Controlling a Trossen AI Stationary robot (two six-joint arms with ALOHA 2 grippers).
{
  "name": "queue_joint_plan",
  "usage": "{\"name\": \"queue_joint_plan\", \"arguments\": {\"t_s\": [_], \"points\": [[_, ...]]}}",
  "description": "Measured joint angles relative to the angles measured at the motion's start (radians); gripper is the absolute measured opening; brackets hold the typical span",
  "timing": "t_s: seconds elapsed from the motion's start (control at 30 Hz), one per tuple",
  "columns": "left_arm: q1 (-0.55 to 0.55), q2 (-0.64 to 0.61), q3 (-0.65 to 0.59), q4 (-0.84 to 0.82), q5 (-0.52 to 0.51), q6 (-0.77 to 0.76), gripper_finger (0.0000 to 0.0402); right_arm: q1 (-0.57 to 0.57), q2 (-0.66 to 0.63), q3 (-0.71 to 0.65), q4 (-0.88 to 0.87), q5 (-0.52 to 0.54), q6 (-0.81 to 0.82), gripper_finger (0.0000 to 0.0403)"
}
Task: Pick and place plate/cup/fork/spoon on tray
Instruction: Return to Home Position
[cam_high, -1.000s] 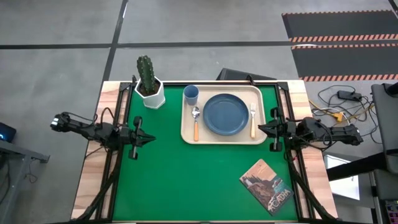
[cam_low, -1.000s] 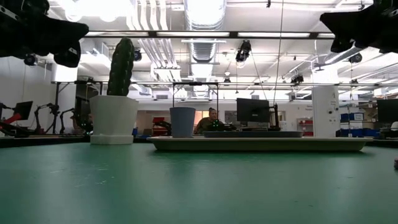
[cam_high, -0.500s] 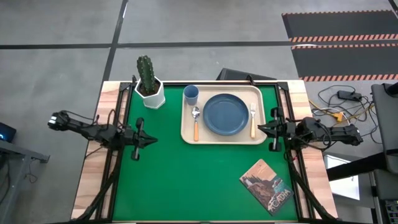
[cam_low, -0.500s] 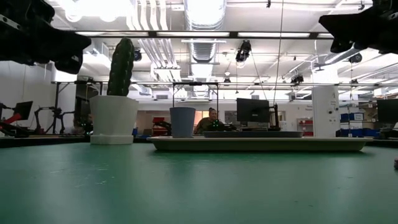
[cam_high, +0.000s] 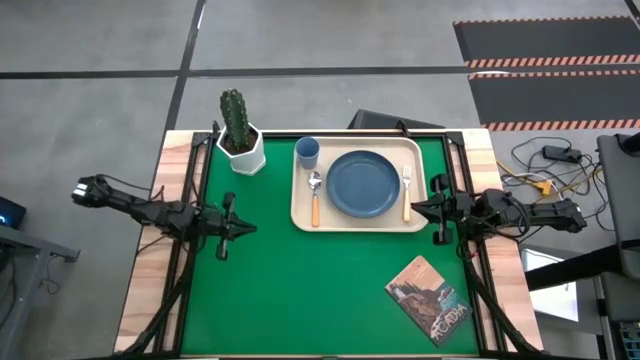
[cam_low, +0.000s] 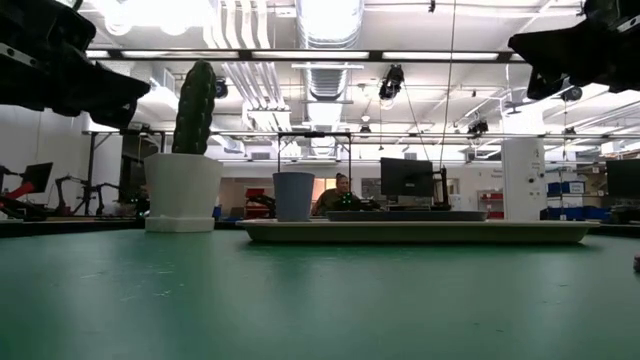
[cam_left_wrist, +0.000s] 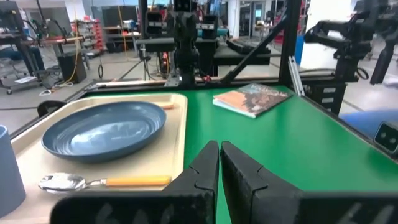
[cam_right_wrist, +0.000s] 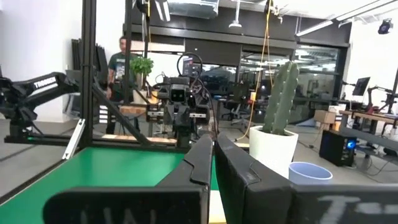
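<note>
All four pieces, plate (cam_high: 362, 184), cup (cam_high: 307, 152), fork (cam_high: 406, 185) and spoon (cam_high: 314, 194), lie on the tray (cam_high: 352, 224), so I judge placing finished; left gripper (cam_high: 240, 228) and right gripper (cam_high: 416, 208), both closed and empty, need only retreat.

We see the green mat (cam_high: 300, 280) bare across its near half, open from 7 to 5 o'clock save for a booklet (cam_high: 427, 299) lying flat at 4 o'clock. The tray (cam_high: 300, 216) fills the far middle at 12 o'clock, crowded: cup (cam_high: 307, 152), spoon (cam_high: 314, 195), plate (cam_high: 363, 184) and fork (cam_high: 407, 190) leave only thin strips between them. A tall cactus pot (cam_high: 239, 135) stands at 11 o'clock, just beside the tray. The left gripper (cam_high: 238, 228) at 9 o'clock and right gripper (cam_high: 416, 208) at 3 o'clock hover with fingers together, narrowing both side lanes.
</note>
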Motion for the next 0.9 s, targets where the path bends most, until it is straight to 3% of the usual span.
{"name": "queue_joint_plan", "arguments": {"t_s": [0.9], "points": [[0.000,0.170,0.002,0.007,0.000,0.000,0.0000,0.000,0.000,0.002,-0.008,0.000,0.000,0.0009]]}}
